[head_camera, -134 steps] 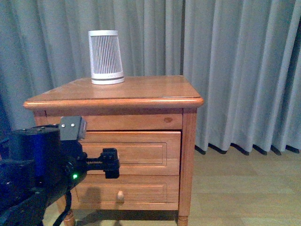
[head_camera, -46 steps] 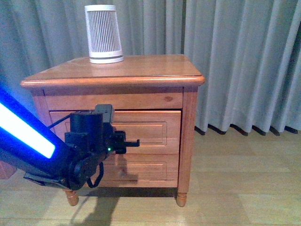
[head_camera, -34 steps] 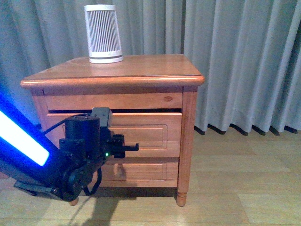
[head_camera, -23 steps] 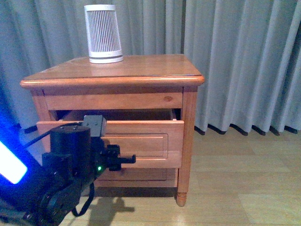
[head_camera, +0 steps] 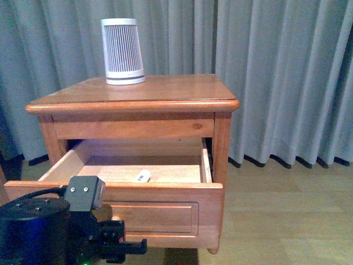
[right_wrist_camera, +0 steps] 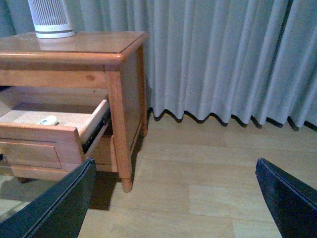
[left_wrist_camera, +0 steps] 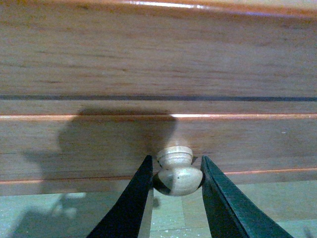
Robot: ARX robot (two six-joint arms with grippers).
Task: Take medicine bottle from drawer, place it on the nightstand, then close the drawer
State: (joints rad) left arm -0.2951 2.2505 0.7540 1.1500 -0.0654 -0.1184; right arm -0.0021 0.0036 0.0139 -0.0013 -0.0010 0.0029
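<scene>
Grey curtains [head_camera: 276, 83] behind; the drawer [head_camera: 165, 194] stands wide out, left gripper [left_wrist_camera: 176, 163] clamped on its knob [left_wrist_camera: 177, 176]. Bottle [head_camera: 143, 176] lies inside, at 6 o'clock from the canister [head_camera: 122, 51]. Right gripper [right_wrist_camera: 174, 163] gapes empty. I judge that the pick, the placing on the nightstand [head_camera: 176, 91] and the closing all remain.

Left gripper [left_wrist_camera: 176, 163] clamps the knob [left_wrist_camera: 177, 177] of the drawer [left_wrist_camera: 148, 59].
</scene>
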